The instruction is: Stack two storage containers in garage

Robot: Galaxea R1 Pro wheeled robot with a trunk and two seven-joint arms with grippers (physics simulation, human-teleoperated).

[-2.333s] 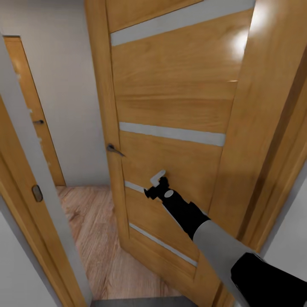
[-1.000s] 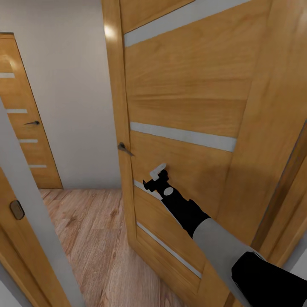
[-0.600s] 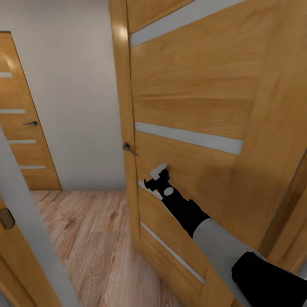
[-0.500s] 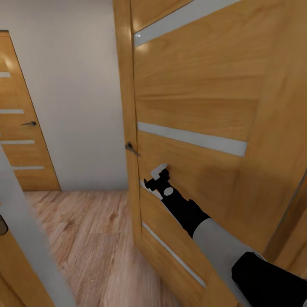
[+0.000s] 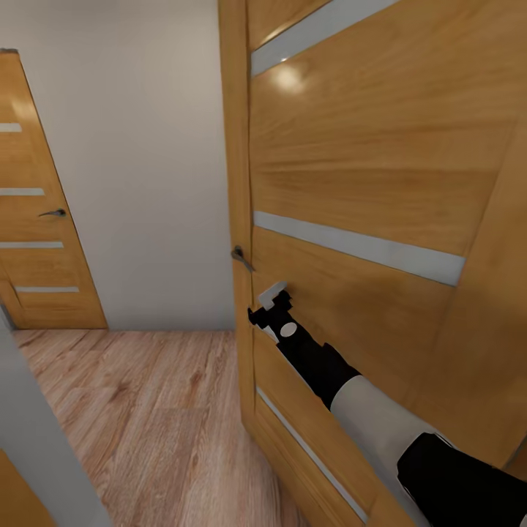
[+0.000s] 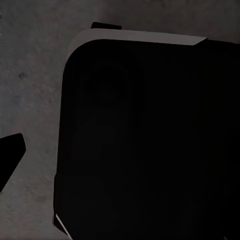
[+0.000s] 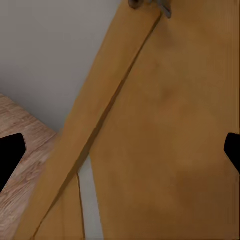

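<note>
Change: the whole head view has swung since the earlier pictures, so the camera has moved. The open door (image 5: 366, 183) now sits further right, the far door (image 5: 40, 212) shows more fully, and the grey frame in the near left corner shows less.
Right arm: it reaches out forward, with the right gripper (image 5: 269, 300) held in the air in front of the open door, just below the door handle (image 5: 240, 256).
Right claw: spread wide. In the right wrist view its two dark fingertips (image 7: 10, 155) show at opposite edges, with bare door wood between them and nothing pinched.
Left claw: I cannot tell how it stands. The left wrist view shows a big dark rounded shape (image 6: 150, 140) over a grey speckled surface (image 6: 30, 75), and one dark tip at the edge.
Floor: light wood planks (image 5: 139, 417) lie past the door.
Wall: a plain pale wall (image 5: 146, 161) stands between the two doors.
Storage containers: none can be seen here, so I cannot say where they are.
</note>
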